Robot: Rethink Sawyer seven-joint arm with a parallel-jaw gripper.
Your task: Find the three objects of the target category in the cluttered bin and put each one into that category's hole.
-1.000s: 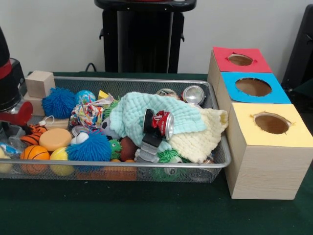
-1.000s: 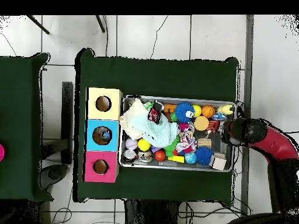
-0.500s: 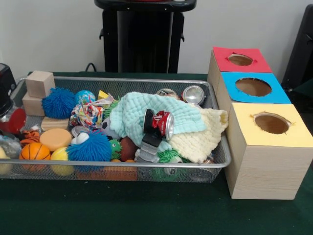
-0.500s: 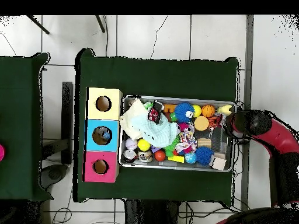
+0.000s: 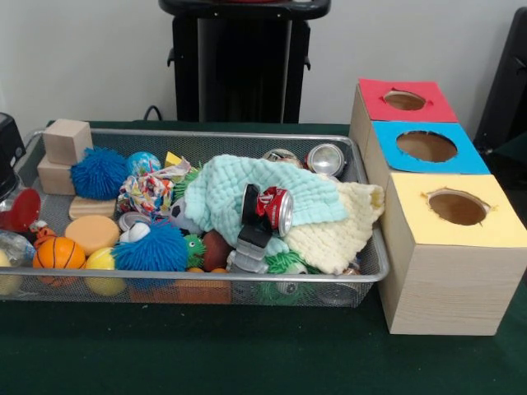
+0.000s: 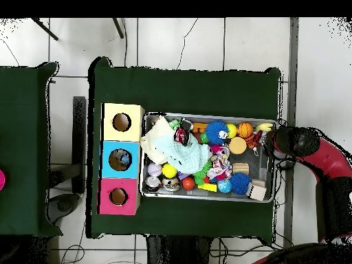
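Observation:
The cluttered bin [image 5: 206, 276] of silver wire mesh lies across the table, full of toys, cloths and cans. It also shows in the overhead view [image 6: 206, 195]. The hole [image 5: 426, 146] in the blue paper top is on the middle box of three; it also shows in the overhead view [image 6: 120, 159]. My gripper [image 5: 8, 156] shows only partly at the picture's left edge, over the bin's end farthest from the boxes. In the overhead view the gripper [image 6: 270, 142] sits at the bin's right end. It is open and holds nothing.
A red crushed can [image 5: 276, 206] lies on a mint cloth [image 5: 222, 193]. Silver cans [image 5: 326, 158] lie near the boxes. Blue fuzzy balls [image 5: 99, 172], an orange basketball [image 5: 58, 255] and wooden blocks [image 5: 66, 141] fill the gripper's end. The red-topped box [image 5: 403, 100] and yellow-topped box [image 5: 457, 207] flank the blue one.
The arm has drawn back from the bin's end toward the picture's left edge in the front view, so less of it shows. The bin's contents look nearly the same.

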